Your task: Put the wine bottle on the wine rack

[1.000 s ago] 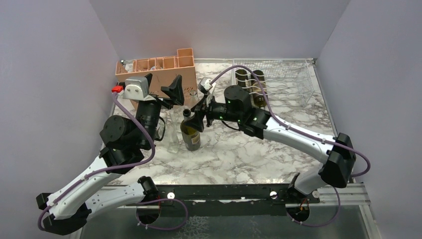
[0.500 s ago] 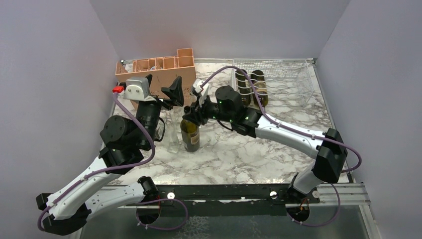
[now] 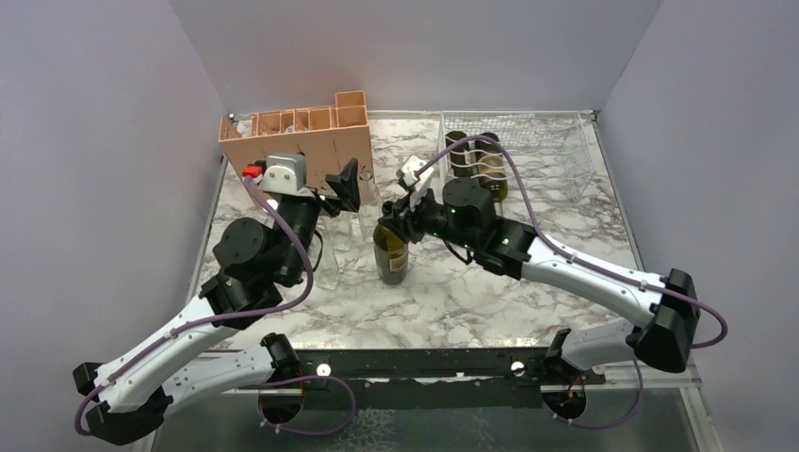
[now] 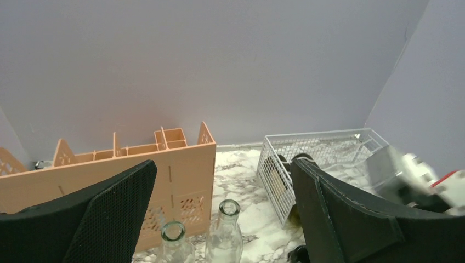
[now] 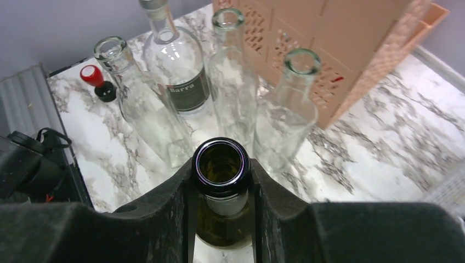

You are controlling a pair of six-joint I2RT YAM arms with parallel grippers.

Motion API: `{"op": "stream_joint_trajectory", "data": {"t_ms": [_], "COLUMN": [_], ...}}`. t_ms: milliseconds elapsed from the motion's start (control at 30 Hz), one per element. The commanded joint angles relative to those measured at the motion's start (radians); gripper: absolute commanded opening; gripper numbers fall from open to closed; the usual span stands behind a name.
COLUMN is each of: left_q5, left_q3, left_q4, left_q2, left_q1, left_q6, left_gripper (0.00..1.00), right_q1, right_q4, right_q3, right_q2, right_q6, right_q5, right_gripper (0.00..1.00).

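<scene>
The left gripper (image 4: 223,164) hangs near the far-left corner of the desk (image 3: 452,301). Its jaws are spread wide and hold nothing, and it stands over the clear glass bottles (image 5: 181,82) in front of the peach crate (image 3: 301,141), but it is about to help with the carry. Toward the middle of the desk, the right gripper (image 5: 220,181) is closed on the neck of the dark wine bottle (image 3: 391,259), just under the open mouth. The bottle stands upright, with its long axis vertical. I cannot tell if its base rests on the marble or is a little raised. The wine rack (image 3: 556,151) lies to the right of the bottle and farther back, in the far-right corner, well apart from it. Two dark bottles (image 3: 476,160) lie in its left cradles with their long axes running from the near edge toward the far edge, and the cradles more to the right look free. In my judgement the right arm must carry the bottle right and back, and tip it from standing to lying along that same direction.
</scene>
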Motion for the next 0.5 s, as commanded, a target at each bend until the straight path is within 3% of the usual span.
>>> {"op": "stream_joint_trajectory", "data": {"t_ms": [0,100,467], "left_q5": [0.079,0.136,0.488], "left_q3": [-0.066,-0.120,-0.406], "left_q4": [0.022,0.044,0.274], "left_q2": [0.015,0.033,0.159], "left_q1": [-0.002,-0.002,-0.003], "left_q6": [-0.043,-0.060,-0.137], "left_gripper": [0.99,0.99,0.99], "right_q1": [0.005,0.004,0.004], "right_q4": [0.047,0.001,-0.160], "right_q3": [-0.048,-0.099,-0.174], "right_q2": [-0.164,-0.242,-0.441], "right_q6": [0.040,0.086,0.268], "right_q5": [0.210,0.338,0.619], "right_gripper": [0.06,0.01,0.01]}}
